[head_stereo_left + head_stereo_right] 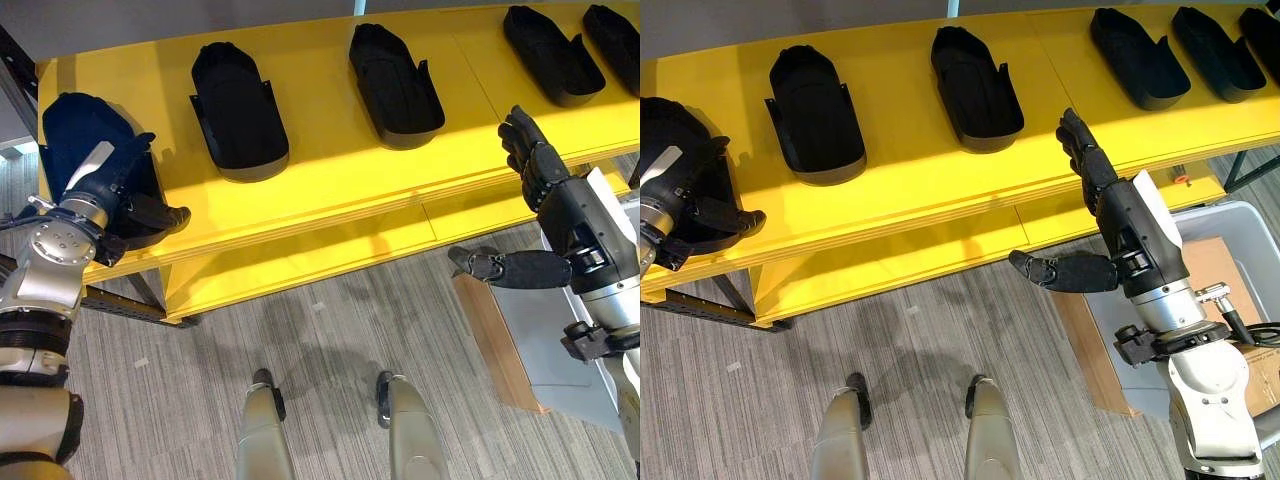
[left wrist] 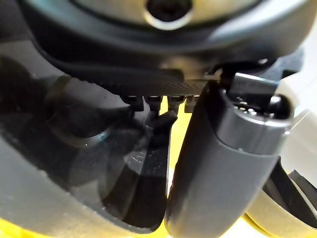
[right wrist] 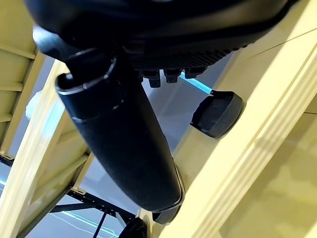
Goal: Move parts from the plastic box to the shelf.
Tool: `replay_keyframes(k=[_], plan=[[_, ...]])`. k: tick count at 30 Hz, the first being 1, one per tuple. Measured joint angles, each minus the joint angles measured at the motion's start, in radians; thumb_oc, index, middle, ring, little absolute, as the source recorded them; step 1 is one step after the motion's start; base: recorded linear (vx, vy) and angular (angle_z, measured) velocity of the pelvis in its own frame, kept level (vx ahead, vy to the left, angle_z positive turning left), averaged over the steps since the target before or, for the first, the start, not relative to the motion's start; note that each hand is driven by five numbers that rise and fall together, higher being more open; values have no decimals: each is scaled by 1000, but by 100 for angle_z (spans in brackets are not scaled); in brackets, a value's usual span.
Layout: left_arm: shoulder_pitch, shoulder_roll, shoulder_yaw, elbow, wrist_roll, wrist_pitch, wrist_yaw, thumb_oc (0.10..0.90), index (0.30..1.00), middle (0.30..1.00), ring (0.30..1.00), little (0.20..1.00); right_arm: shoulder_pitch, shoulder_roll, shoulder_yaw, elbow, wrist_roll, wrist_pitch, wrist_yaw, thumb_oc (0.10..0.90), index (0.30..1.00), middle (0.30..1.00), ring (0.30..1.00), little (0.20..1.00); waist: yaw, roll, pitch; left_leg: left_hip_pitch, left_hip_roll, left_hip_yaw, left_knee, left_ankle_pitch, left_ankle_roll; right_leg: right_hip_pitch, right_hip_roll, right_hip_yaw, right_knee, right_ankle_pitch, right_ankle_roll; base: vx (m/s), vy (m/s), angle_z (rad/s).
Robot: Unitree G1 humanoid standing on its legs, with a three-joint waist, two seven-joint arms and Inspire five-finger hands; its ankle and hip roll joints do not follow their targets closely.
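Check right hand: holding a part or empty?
Empty. The right hand hovers at the yellow shelf's front edge with fingers straight and thumb spread; nothing sits between them.

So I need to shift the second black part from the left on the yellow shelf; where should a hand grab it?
Judging by its shape, grip the second black part across its straight side walls from above: it lies open side up, with free shelf either side.

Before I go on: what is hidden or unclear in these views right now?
- Left hand on the leftmost black part: fingertips hidden behind it, grip unclear.
- Plastic box: inside blocked by the right hand and arm.
- Far-right part on the yellow shelf: cut by the edge.
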Motion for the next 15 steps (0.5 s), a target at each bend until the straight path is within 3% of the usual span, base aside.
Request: replay_keyframes(k=[15], plan=[[26, 2, 29, -23, 3, -10, -1, 900, 1000, 1000, 1000, 1000, 5, 0, -3, 0, 0, 1, 19, 900, 1000, 1000, 1000, 1000, 0, 1, 0, -10, 0, 0, 9, -1, 1, -11, -1, 2, 7, 0, 0, 0, 0, 0]])
